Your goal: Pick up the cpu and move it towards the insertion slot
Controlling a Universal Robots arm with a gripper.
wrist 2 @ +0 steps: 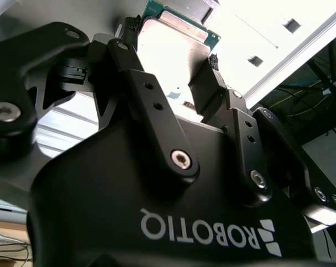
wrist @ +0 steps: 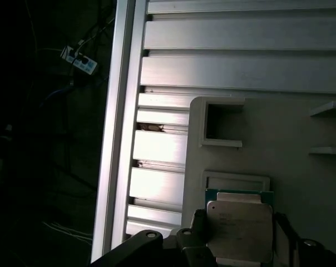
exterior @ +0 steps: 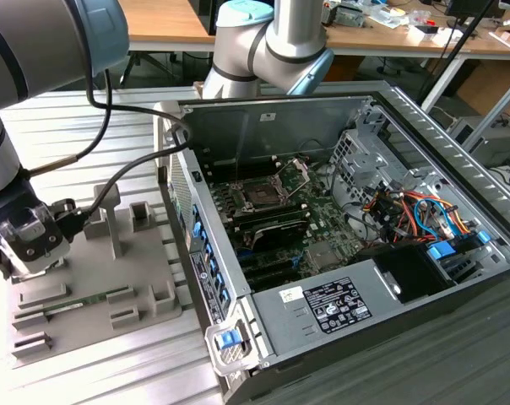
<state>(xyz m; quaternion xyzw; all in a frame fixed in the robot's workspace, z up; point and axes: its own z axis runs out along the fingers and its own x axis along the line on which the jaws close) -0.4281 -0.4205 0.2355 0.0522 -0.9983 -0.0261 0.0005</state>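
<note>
**A:** Where is the small, flat, square cpu (wrist 2: 176, 47) with the pale silvery metal top and thin green rim?

**B:** It sits between the fingers (wrist 2: 140, 83) of the black two-fingered gripper (wrist 2: 169, 53). In both wrist views the jaws pinch it on two opposite edges.

**A:** What is under it?

**B:** The pale grey moulded plastic tray (exterior: 90, 266), at the exterior view's left, which rests on the ribbed aluminium table (wrist: 240, 33). A low rectangular nest (wrist: 237, 179) in the tray lies just beside the cpu. I cannot tell whether the cpu hangs clear of the tray.

**A:** And the insertion slot?

**B:** The square, silver-framed insertion slot (exterior: 262, 196) with its dark centre lies inside the open grey metal computer case (exterior: 263, 126). It is well apart from the gripper, toward the exterior view's right. Its hinged metal retaining plate (exterior: 299, 173) stands raised.
</note>
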